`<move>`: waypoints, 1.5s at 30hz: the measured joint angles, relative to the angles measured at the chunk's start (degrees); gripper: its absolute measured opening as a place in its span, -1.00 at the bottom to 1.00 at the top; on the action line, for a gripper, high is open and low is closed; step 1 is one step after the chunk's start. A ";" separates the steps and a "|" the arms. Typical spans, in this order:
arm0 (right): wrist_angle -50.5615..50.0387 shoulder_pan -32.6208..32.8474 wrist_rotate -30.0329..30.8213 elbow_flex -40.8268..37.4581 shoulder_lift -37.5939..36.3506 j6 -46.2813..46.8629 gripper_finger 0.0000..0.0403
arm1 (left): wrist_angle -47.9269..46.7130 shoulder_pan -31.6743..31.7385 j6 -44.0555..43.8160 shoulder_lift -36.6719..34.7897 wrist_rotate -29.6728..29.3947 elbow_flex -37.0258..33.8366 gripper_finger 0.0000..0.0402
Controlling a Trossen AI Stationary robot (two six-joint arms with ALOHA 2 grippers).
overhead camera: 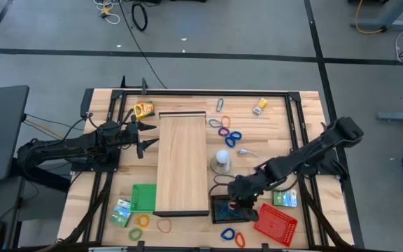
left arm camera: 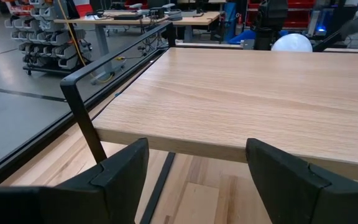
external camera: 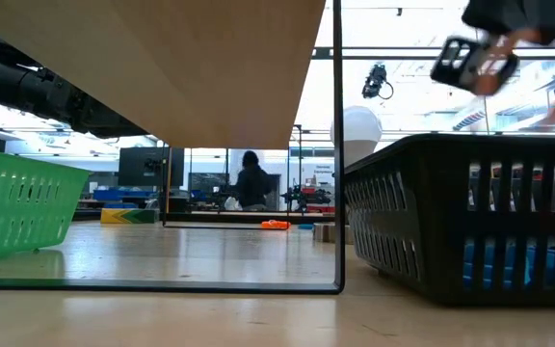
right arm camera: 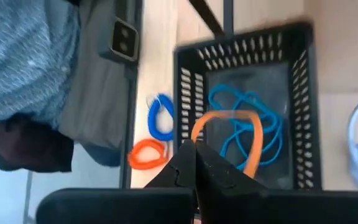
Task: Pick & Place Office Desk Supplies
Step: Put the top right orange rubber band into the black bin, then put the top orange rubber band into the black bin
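no legible text or labels anywhere (card box print too small)

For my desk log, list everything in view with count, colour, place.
Long pale wooden board: one, table centre.
Green mesh tray: one, left of board.
Black mesh tray: one, right of board, blue loops inside.
Red mesh tray: one, beside black tray.
Yellow card boxes: two, high view's top.
Green card boxes: two, lower left, lower right.
Loose loops: several, blue, purple, yellow, orange.
White dome: one, right of board.
Left claw: open, left of board.
Right claw: shut on orange loop, above black tray.
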 joint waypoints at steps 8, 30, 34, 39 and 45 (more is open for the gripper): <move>1.08 0.11 -0.53 0.00 5.28 1.20 -0.97 | 0.00 0.02 0.00 -0.02 0.00 0.00 0.36; 9.58 0.31 16.24 -0.02 2.66 -8.79 -0.11 | 0.00 0.02 1.03 -0.02 0.00 0.00 0.36; 10.72 0.17 21.86 -0.02 -1.43 -16.50 -0.16 | 0.02 0.02 1.02 -0.02 0.00 0.00 0.36; 11.79 -1.36 26.50 -2.27 -8.05 -23.99 -0.19 | 0.04 0.02 0.98 -0.02 0.00 0.00 0.36; 21.30 -7.09 27.71 -14.77 -19.20 -29.77 -0.19 | 0.07 0.02 0.88 -0.02 0.00 0.00 0.36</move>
